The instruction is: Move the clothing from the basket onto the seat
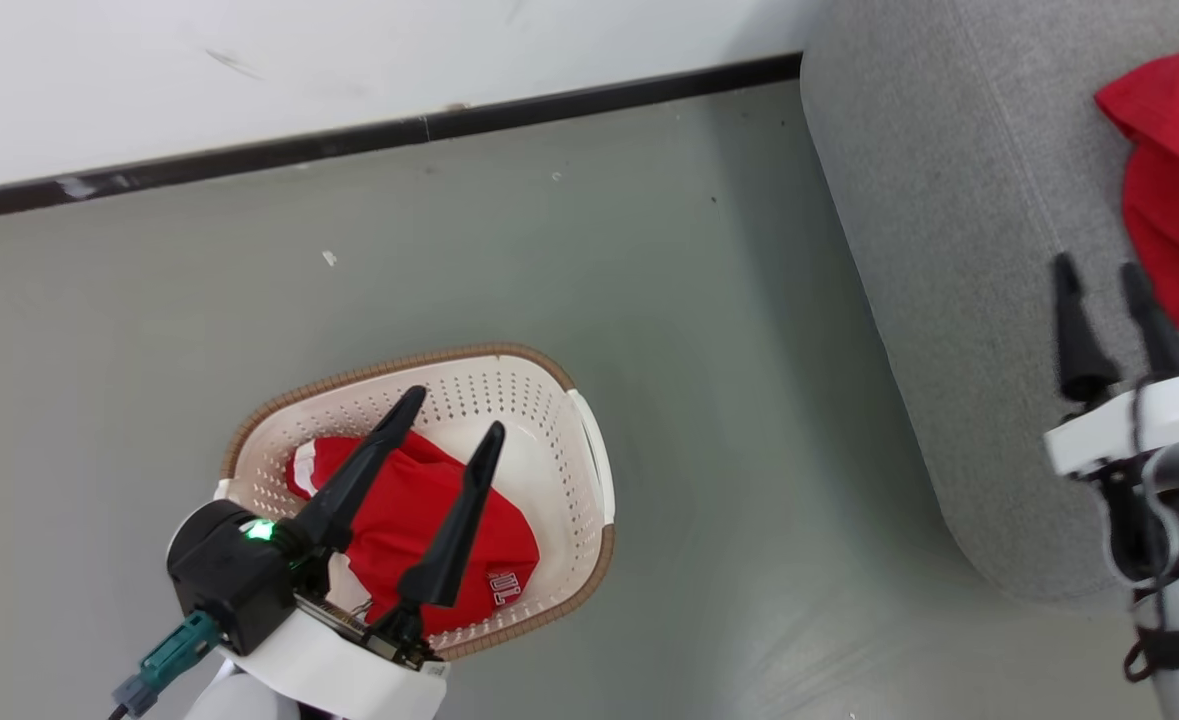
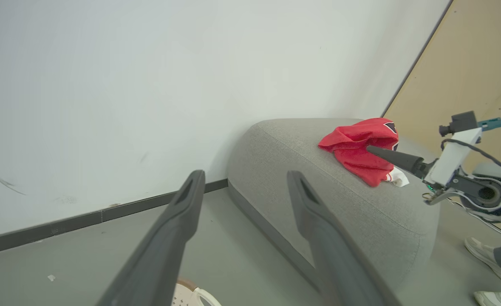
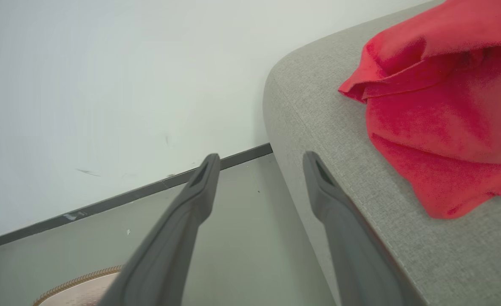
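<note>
Garment in basket (image 1: 419, 530): red, crumpled, with white trim at one end and white letters near the rim on the robot's side. It covers most of the bottom of the basket (image 1: 594, 470).

Garment on seat (image 1: 1174, 170): also red, bunched on top of the seat (image 1: 949, 300), and cut off by the right border of the head view.

The basket stands on the grey floor (image 1: 649, 250), well apart from the seat's rounded end. The white wall (image 1: 249, 60) with its dark skirting is beyond both.

Left gripper (image 1: 454, 412): above the basket, fingers spread wide, nothing betw. them. In the head view the fingers lie over the red fabric, but contact cannot be told. Its own wrist view looks toward the wall and the seat, w/ the basket's white handle at the bottom edge.

Right gripper (image 1: 1099, 266): above the seat near its long edge, just beside the garment there, fingers apart and empty.

The left wrist view adds the whole seat garment, incl. a white bit at its lower end, and the right gripper's dark finger in front of it. It also shows a tan panel (image 2: 479, 63) behind and a person's pale shoes (image 2: 486, 255) on the floor past the seat's end.

The right wrist view adds a close look at a dark patch w/ white outline on that garment at its right border, and the brown basket rim in its lower left corner.
</note>
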Controlling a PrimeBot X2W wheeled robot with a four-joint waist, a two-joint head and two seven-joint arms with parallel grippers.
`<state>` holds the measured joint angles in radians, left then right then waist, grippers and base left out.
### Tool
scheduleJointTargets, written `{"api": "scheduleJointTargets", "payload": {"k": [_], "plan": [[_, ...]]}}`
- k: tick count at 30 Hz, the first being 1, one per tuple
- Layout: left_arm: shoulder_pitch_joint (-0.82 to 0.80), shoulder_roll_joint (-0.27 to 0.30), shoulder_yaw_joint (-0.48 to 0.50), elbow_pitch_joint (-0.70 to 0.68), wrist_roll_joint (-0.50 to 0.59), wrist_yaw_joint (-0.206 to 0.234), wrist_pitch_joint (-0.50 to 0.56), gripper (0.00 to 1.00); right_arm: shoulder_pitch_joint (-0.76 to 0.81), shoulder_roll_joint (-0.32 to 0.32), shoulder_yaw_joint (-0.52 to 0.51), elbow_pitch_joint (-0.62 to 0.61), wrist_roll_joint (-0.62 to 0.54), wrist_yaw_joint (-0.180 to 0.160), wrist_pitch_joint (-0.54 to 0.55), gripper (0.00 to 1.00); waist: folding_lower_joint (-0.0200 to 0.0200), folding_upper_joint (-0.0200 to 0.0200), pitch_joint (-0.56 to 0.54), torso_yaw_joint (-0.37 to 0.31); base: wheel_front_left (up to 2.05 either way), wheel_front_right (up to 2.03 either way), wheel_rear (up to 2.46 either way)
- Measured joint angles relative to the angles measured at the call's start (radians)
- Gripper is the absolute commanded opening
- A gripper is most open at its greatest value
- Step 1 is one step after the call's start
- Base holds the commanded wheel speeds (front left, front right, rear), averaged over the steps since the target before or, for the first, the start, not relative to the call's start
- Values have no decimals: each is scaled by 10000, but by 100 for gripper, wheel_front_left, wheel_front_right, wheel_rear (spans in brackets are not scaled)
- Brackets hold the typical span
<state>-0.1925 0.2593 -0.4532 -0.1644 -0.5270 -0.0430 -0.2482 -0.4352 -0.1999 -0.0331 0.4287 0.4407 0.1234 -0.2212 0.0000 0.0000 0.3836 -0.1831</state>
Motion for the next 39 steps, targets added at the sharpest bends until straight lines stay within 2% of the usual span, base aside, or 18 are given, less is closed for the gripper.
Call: {"api": "scheduleJointTargets", "payload": {"k": [7, 19, 27, 39], "plan": [[607, -209, 619, 211, -33, 456, -12, 100, 289, 460, 1369, -757, -259, 0, -171, 100, 0, 0, -586, 288, 0, 0, 0], [1514, -754, 1820, 295, -268, 899, -12, 100, 1210, 593, 2754, -882, -1170, 0, -265, 100, 0, 0, -1403, 1093, 0, 0, 0], [2198, -825, 2171, 709, -270, 867, -12, 100, 1836, 529, 2640, -922, -1672, 0, -265, 100, 0, 0, -2031, 1684, 0, 0, 0], [2904, -915, 2201, 1350, -272, 401, -12, 100, 3324, 947, 2044, -1304, -2153, 2, -267, 100, 0, 0, -2983, 2299, 0, 0, 0]]}}
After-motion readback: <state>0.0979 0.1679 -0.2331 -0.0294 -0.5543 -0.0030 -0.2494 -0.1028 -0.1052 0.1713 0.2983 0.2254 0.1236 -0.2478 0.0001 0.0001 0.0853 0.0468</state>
